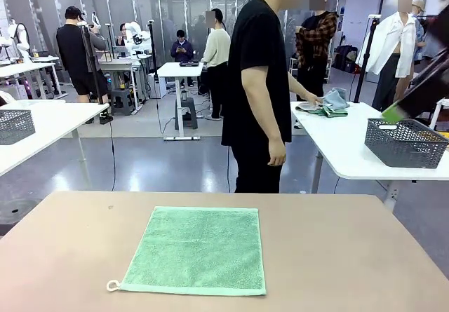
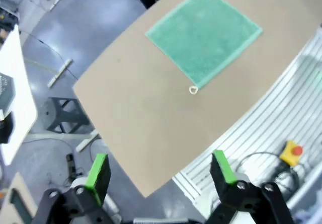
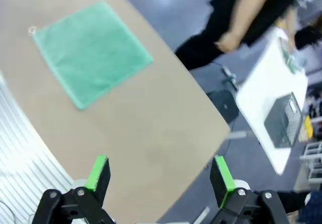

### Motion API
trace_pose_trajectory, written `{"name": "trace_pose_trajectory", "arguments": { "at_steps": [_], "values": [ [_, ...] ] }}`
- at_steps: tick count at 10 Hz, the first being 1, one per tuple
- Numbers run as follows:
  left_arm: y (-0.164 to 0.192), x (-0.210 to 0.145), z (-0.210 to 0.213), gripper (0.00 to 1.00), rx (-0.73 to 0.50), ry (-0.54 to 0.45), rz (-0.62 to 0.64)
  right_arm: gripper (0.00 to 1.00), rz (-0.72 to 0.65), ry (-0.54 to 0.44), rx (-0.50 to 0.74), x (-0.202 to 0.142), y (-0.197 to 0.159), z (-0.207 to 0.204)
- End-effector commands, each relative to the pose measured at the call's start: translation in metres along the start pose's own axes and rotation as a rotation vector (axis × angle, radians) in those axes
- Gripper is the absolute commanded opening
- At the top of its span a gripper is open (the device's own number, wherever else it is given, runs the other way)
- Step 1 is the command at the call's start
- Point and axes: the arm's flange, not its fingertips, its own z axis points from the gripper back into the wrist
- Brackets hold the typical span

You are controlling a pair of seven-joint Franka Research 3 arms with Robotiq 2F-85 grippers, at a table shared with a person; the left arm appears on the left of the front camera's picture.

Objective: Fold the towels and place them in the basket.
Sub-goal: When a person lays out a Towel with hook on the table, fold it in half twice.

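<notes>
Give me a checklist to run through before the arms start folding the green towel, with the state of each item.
1. Towel flat and unfolded on the tan table: ok.
2. Its white loop in sight at the near left corner: ok.
3. Left gripper open, empty: ok.
4. Right gripper open, empty: ok.
5. Person clear of the towel: ok.
6. Dark mesh basket at hand: likely not ok, it stands on the white side table.
</notes>
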Motion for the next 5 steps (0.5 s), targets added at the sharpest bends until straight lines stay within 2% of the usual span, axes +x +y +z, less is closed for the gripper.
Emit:
{"name": "trace_pose_trajectory", "arguments": {
  "at_steps": [1,3,5],
  "values": [
    [-0.02,-0.008,-0.031,1.0,0.007,0.044,-0.132,1.0,0.114,-0.084,0.109,0.0,0.037,-0.023],
    [-0.04,-0.013,-0.078,1.0,-0.037,0.083,-0.21,1.0,0.203,-0.033,0.227,-0.009,0.085,-0.06],
    [-0.058,-0.026,-0.117,1.0,-0.087,0.102,-0.249,1.0,0.268,0.003,0.31,-0.022,0.112,-0.092]
  ]
}}
